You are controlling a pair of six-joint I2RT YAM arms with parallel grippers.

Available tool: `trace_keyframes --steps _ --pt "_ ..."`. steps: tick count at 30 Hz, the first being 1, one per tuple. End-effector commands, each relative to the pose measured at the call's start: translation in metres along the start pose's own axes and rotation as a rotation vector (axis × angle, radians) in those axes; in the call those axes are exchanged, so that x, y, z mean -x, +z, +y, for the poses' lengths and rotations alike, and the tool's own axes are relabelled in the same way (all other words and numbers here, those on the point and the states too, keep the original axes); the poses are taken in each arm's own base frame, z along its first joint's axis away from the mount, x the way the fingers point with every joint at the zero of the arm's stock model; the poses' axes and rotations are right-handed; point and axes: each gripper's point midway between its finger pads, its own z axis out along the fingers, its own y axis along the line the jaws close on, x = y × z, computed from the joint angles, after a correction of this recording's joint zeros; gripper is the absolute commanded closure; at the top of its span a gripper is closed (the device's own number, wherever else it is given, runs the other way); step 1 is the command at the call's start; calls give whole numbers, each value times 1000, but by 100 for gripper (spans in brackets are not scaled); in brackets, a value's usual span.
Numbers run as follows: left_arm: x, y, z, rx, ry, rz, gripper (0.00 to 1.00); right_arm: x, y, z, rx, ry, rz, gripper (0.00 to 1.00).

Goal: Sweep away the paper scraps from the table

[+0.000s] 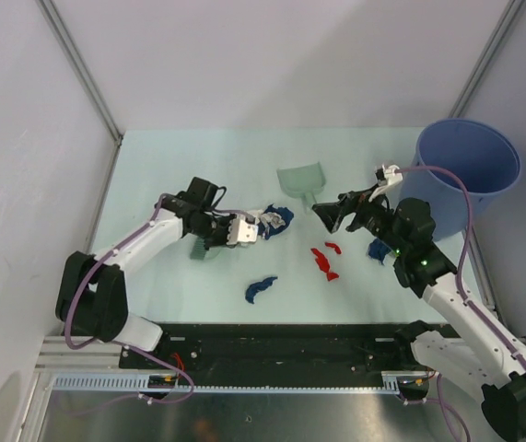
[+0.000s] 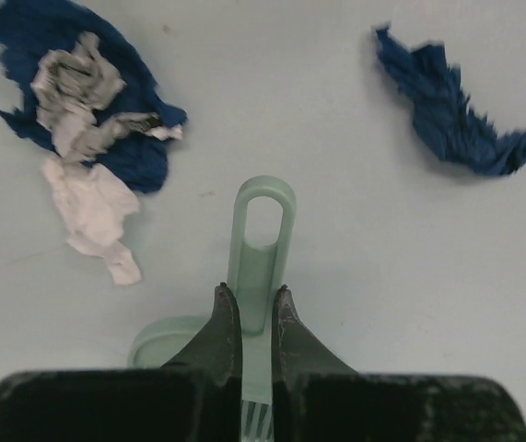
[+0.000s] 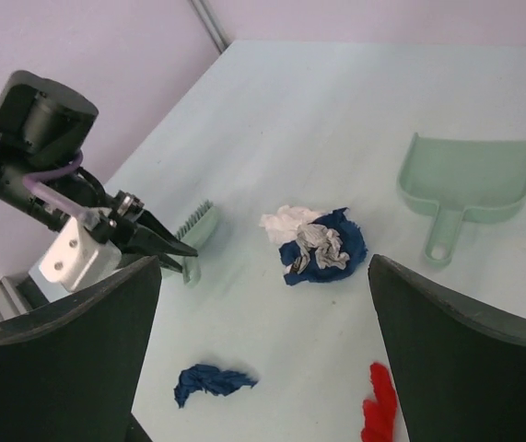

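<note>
Left pincer (image 2: 251, 296) — clamped on brush (image 2: 264, 230)

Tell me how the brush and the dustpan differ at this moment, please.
The brush is clamped between the left gripper's fingers; the dustpan lies free on the table. The brush is narrow with bristles; the dustpan is a wide scoop. Both are mint green with holed handles.

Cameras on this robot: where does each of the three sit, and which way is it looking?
Top external: above and behind the arms, looking down on the table; both arms show.
Left wrist: on the left arm, looking down past the left gripper, shut on the brush.
Right wrist: on the right arm, looking across at the left arm; the open right gripper frames it.
Shared: both wrist views show the blue-and-white scrap pile.
</note>
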Motion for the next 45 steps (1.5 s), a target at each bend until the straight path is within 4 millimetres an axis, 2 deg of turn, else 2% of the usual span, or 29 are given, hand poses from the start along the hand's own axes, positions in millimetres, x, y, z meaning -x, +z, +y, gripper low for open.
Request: trace_keyframes --steps 1,5,6,9,11,12,13,14,16,17,18,19,23,24,25,27,29,30,32,33,35,38,39,41,42,44,45 --pt "46 -18 9 20 -99 -174 100 3 5 -4 -19 31 -26 0" --pt "70 -35 23 68 -232 -244 100 -5 7 -4 -36 35 -5 0" --pt "78 -43 34 106 -241 -267 100 -3 7 -4 -46 30 -17 0" --pt "97 -65 58 200 -347 -318 100 -1 10 14 -18 -16 -41 1" --pt "112 -83 68 246 -425 -363 100 -3 12 38 40 -67 -57 3" --pt "120 -90 73 270 -436 -392 100 -4 15 42 38 -86 -63 3" --pt "126 -97 76 284 -451 -416 100 -6 17 63 89 -100 -76 3" --pt "138 -111 79 317 -483 -465 100 -6 19 64 79 -129 -88 3" --pt "145 -124 84 360 -521 -501 100 -9 27 77 107 -132 -101 2" --pt "153 -138 87 408 -551 -538 100 -12 30 86 131 -122 -103 3" --pt "155 -144 89 430 -568 -553 100 -24 38 90 141 -117 -80 3" --pt "161 -155 88 453 -604 -587 100 -20 42 103 174 -103 -112 3" --pt "166 -185 99 589 -679 -655 100 -21 68 127 212 -54 -168 3" --pt "165 -188 101 599 -698 -661 100 -18 74 131 216 -43 -188 3" --pt "167 -191 101 602 -715 -672 100 -33 87 130 203 -39 -154 3" --pt "167 -191 101 598 -755 -686 100 -26 97 145 244 -22 -166 3" --pt "166 -190 100 592 -778 -694 100 -39 110 151 257 -26 -137 4" --pt "166 -190 100 592 -783 -695 100 -35 115 155 261 -27 -145 5" --pt "164 -190 100 601 -792 -695 100 -44 125 152 244 -33 -128 5" --pt "163 -190 101 609 -795 -692 100 -42 128 152 236 -30 -137 6" --pt "162 -189 100 612 -801 -693 100 -49 136 149 218 -40 -125 9" --pt "165 -189 98 586 -819 -709 100 -56 149 142 197 -47 -96 29" --pt "168 -189 96 569 -831 -722 100 -60 153 135 185 -45 -76 51" --pt "173 -188 93 538 -831 -733 100 -64 156 135 220 -30 -43 73" --pt "173 -187 92 533 -826 -734 100 -65 156 133 227 -26 -30 100" --pt "172 -183 90 526 -802 -722 100 -70 153 124 233 -45 18 100" --pt "168 -181 91 538 -762 -702 99 -65 150 122 239 -59 24 100"
